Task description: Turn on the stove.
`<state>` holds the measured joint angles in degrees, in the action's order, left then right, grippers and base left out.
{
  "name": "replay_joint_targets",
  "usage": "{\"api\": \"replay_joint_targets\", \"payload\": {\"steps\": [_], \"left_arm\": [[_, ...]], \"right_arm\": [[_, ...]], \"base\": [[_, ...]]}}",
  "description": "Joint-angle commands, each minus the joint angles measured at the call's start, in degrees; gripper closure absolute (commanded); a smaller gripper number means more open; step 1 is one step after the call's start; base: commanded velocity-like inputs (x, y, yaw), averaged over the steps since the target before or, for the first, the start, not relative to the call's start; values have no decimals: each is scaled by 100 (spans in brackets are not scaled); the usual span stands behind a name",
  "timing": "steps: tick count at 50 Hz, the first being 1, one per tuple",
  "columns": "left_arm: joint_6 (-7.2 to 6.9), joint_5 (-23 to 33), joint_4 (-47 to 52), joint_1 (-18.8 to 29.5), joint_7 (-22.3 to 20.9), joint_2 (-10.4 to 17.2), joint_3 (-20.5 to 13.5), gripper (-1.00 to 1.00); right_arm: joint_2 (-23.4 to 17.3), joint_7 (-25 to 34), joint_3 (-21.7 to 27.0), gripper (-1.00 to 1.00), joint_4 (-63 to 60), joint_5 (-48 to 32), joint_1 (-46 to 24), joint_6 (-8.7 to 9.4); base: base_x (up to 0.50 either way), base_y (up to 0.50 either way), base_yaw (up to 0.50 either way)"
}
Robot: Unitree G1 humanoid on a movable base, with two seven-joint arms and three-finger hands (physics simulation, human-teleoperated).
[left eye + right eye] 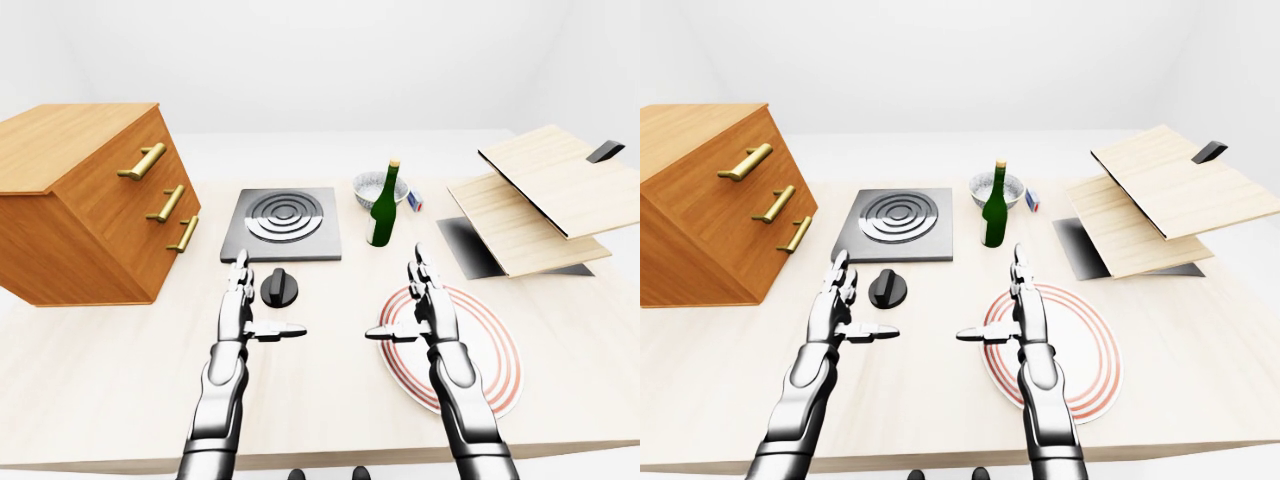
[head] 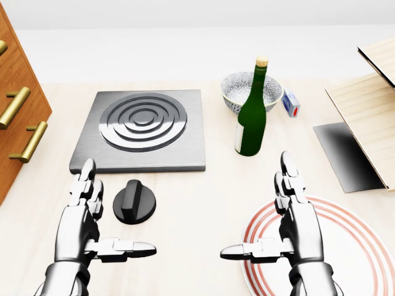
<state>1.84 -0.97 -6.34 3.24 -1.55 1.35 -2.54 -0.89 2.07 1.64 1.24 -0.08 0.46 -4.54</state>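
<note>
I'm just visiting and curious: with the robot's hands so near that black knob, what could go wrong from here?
The left robot hand is open beside the knob, not on it; its fingers might slip off the low knob instead of turning it. The right robot hand hovers over the plate and could bump it. The tall bottle might tip if an arm swings wide.

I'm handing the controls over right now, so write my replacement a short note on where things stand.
Left hand: open, empty, just left of the knob in the head view, not touching it.
Right hand: open, empty, over the striped plate.
Stove: just above the knob in that view; green bottle and bowl to its right.
Done: nothing, knob ungrasped.
Left: close the left fingers on the knob and turn it.
</note>
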Motion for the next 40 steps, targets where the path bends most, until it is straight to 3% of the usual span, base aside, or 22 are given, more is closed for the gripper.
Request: {"api": "replay_joint_targets", "payload": {"steps": [1, 4, 13, 27, 31, 40], "left_arm": [[245, 95, -578, 204, 56, -16, 70, -100], [316, 121, -860, 320, 87, -19, 75, -100], [316, 182, -1523, 562, 157, -38, 119, -100], [316, 345, -1329, 221, 141, -181, 346, -100], [316, 300, -1345, 71, -63, -217, 446, -100], [316, 360, -1317, -48, -61, -275, 527, -100]], "right_arm": [[-18, 2, 44, -100, -15, 50, -35, 53], [-23, 1, 58, -100, -25, 63, -47, 79], [-40, 5, 97, -100, -108, 112, -65, 169], [-79, 26, 217, -100, -398, 247, -61, 400], [-88, 24, 252, -100, -382, 277, -94, 407], [-96, 26, 287, -100, -453, 322, -94, 452]], "base": [[0, 0, 0], [0, 0, 0], [0, 0, 0], [0, 0, 0], [0, 0, 0], [0, 0, 0]]}}
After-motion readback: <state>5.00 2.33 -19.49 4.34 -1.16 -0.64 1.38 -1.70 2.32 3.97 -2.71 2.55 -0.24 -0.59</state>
